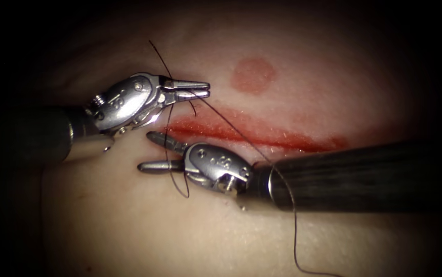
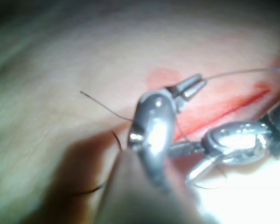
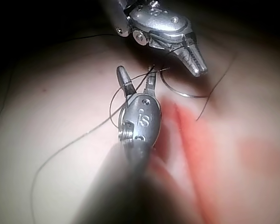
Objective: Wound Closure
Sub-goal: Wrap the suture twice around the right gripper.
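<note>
In the upper left of the endoscope frame the left claw (image 1: 200,90) is clamped on the thread (image 1: 231,125) above the cut (image 1: 262,134). The right claw (image 1: 152,151), centre-left below the cut, is spread wide and empty, thread looped beside it. Knot-tying is judged under way; the needle cannot be made out.

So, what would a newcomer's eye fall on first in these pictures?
The red cut runs across the pale tissue, a round red mark above it. At its left end the left gripper is shut on the dark thread; just below, the right gripper stands open, holding nothing, with thread looped around it. I cannot make out the needle for certain.
</note>
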`<state>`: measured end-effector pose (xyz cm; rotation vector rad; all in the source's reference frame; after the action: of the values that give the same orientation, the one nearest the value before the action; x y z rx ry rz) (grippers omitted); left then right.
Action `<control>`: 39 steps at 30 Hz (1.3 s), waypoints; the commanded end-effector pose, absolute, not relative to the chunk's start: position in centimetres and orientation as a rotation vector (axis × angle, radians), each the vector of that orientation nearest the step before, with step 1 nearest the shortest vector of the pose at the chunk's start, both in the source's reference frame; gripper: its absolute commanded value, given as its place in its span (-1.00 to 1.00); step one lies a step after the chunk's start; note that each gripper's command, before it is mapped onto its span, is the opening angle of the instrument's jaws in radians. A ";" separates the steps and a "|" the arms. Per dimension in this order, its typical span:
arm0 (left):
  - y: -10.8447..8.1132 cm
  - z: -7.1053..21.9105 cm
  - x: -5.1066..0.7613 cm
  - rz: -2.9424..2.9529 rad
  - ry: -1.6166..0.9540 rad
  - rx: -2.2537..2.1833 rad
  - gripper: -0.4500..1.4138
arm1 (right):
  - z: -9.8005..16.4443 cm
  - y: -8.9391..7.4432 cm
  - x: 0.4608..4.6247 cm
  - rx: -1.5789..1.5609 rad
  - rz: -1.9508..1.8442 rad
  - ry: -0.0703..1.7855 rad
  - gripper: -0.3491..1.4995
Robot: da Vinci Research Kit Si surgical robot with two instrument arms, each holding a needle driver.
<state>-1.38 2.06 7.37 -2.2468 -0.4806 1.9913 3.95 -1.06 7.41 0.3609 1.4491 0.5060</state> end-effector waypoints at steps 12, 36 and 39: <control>1.9 7.6 -1.54 2.001 -0.484 -2.229 -0.89 | 7.1 -1.0 4.06 0.390 0.548 1.565 0.83; 1.5 7.6 -1.10 1.982 -0.429 -2.228 -0.89 | 6.8 -0.5 3.57 0.178 0.689 1.644 0.82; 1.4 7.6 -0.88 1.991 -0.421 -2.209 -0.89 | 6.9 -0.5 3.56 0.163 0.690 1.641 0.83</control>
<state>-0.80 1.40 7.46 -2.2058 -0.4156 1.9906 3.51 -0.48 6.80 0.1597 1.6396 0.6839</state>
